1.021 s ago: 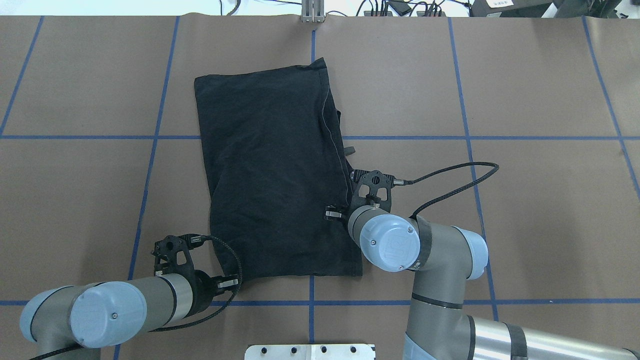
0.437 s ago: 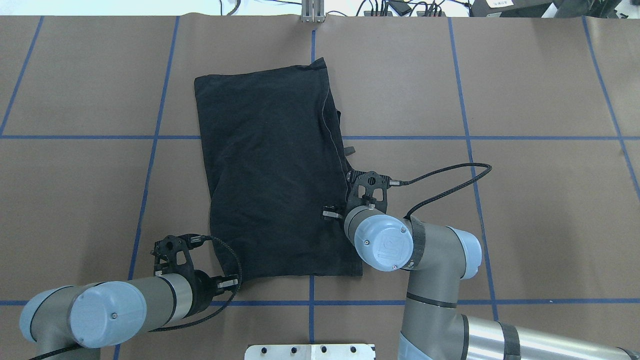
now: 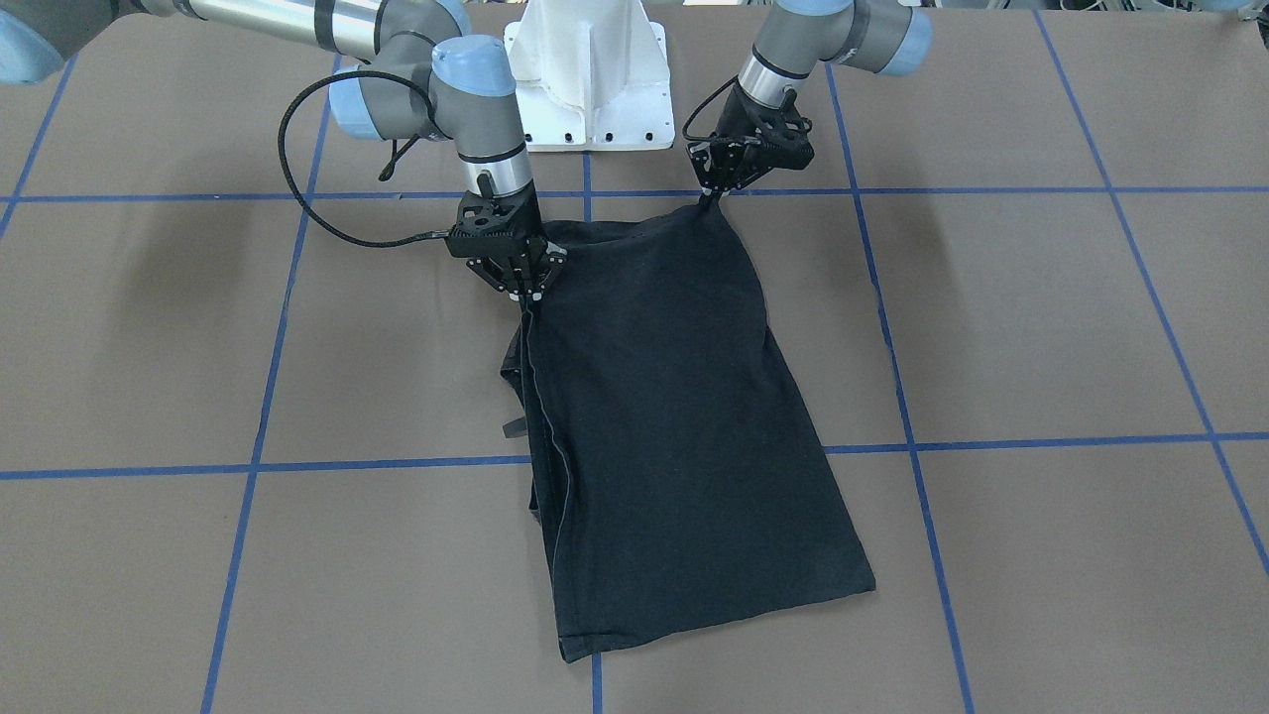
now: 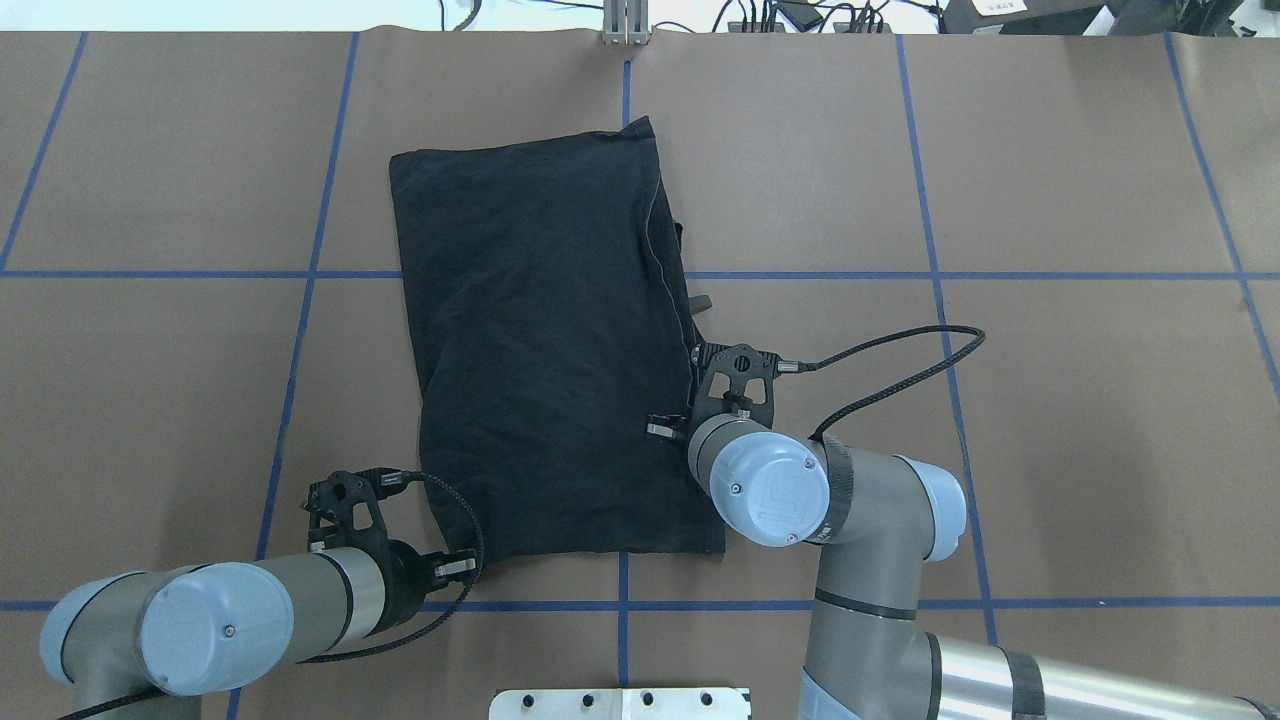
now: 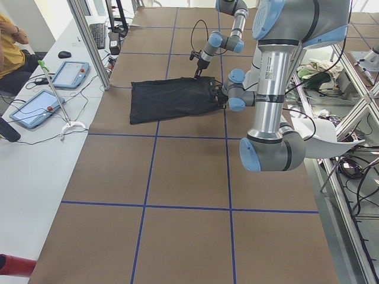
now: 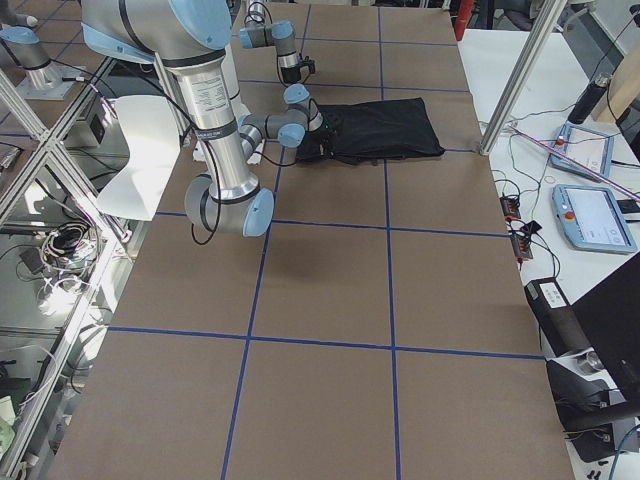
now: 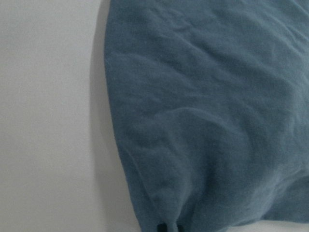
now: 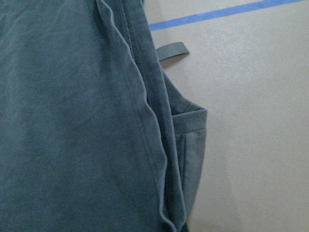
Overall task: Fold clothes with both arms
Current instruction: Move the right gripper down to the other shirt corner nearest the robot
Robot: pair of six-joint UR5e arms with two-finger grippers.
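Lying flat on the brown table (image 3: 1041,327), one black shirt (image 3: 674,416) forms a long layered panel that crosses a blue grid line (image 3: 991,441), its plain side up. Two arms reach it at the end nearest the robot's base. The left arm (image 3: 843,35) ends in the left gripper (image 3: 712,194), closed on one corner, which peaks up off the table. The right arm (image 3: 466,89) ends in the right gripper (image 3: 523,290), clamped on the stitched side edge near the opposite corner.
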